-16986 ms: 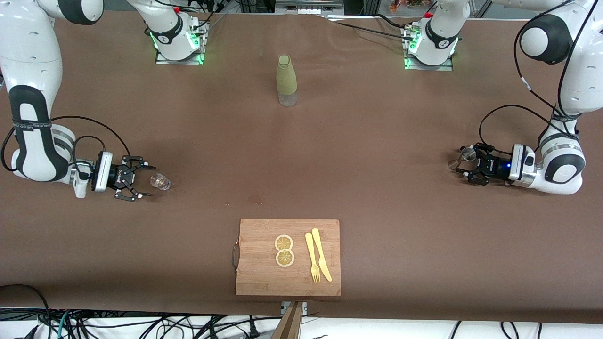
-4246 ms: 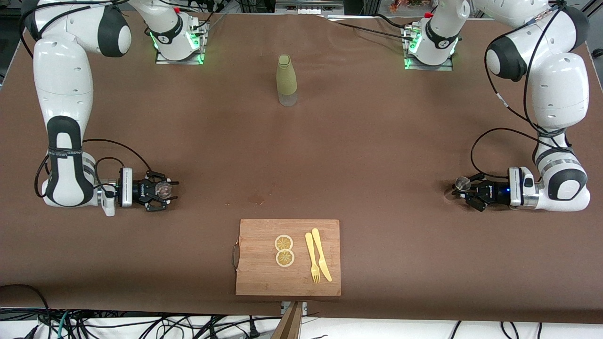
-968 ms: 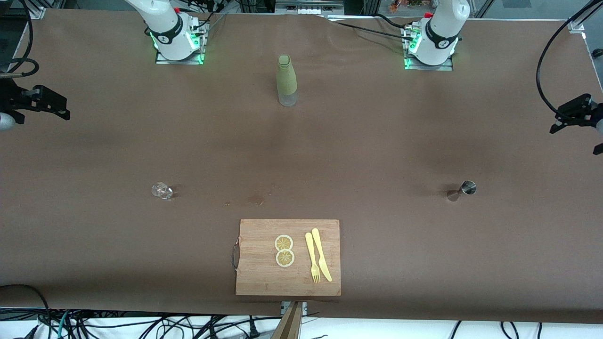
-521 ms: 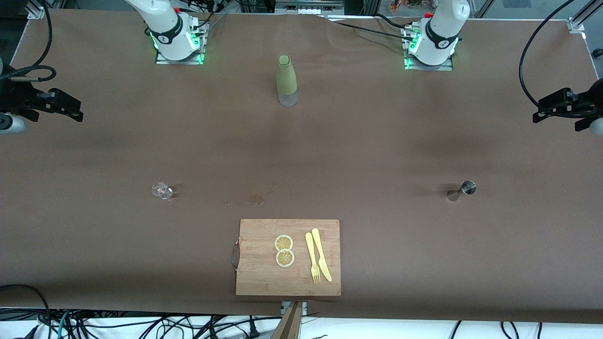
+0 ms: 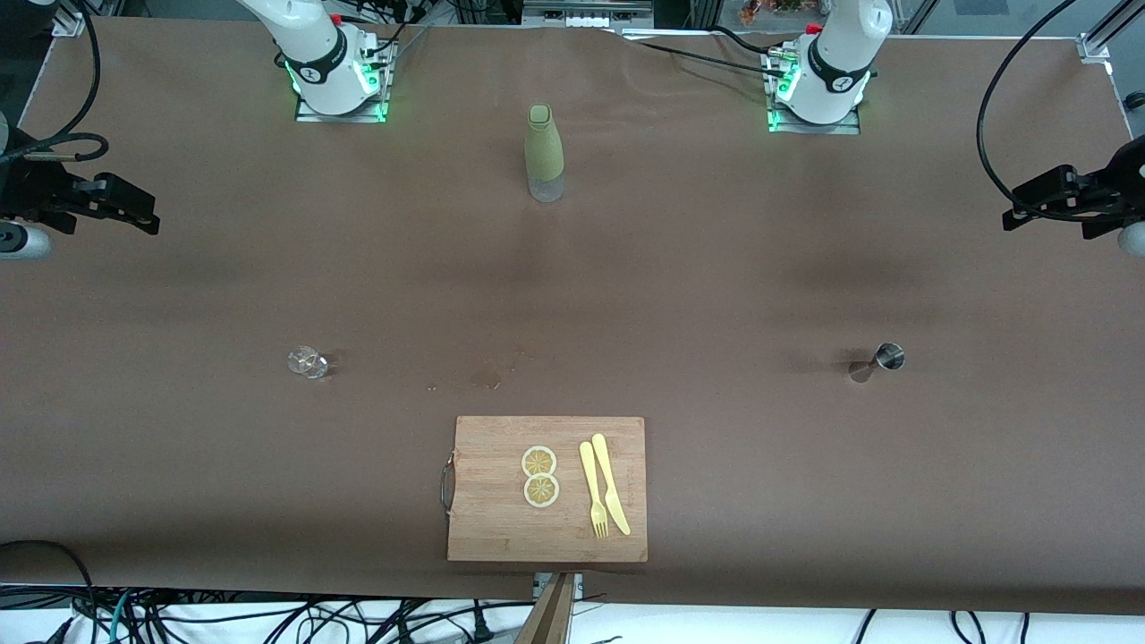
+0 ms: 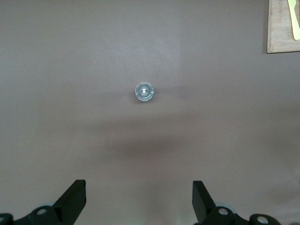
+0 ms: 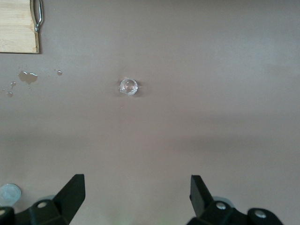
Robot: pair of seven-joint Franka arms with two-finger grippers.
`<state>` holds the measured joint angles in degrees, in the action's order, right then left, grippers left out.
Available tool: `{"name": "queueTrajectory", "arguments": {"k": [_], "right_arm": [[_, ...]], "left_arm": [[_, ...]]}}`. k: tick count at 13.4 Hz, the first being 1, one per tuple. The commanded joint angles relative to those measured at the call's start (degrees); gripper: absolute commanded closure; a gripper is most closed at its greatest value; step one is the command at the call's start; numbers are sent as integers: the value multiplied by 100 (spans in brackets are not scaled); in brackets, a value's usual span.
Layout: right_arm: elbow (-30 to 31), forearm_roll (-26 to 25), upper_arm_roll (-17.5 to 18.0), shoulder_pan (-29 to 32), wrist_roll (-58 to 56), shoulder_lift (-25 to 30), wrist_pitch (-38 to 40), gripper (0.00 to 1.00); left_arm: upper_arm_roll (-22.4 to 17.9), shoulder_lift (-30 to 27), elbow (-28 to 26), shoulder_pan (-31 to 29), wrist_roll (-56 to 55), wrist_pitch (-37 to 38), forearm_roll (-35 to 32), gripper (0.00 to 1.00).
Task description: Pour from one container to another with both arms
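Judging by how things lie, no pour is under way: the small clear glass (image 5: 307,361) stands on the tabletop (image 5: 680,268) at about 10 o'clock of the cutting board (image 5: 547,488), the metal jigger (image 5: 887,356) toward 2 o'clock, each alone and ungripped. Whether pouring is finished or yet to come cannot be told. Both arms hang high at the tabletop's ends, the left end effector (image 6: 139,201) over the jigger and the right end effector (image 7: 137,199) over the glass, fingers spread wide, holding nothing.

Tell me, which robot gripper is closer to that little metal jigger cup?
The left. The left gripper hangs open high above the table, looking down on the metal jigger. The right gripper hangs open at the table's other end, above the small clear glass.
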<state>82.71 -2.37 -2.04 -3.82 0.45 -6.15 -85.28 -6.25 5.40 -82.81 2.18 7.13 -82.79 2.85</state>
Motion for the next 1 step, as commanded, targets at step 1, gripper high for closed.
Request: {"name": "queueTrajectory", "arguments": {"k": [1], "right_arm": [[70,-9,37,21,96,79,-41,0]], "left_arm": [[45,-136,-148,10,-89,-62,-170,0]]}}
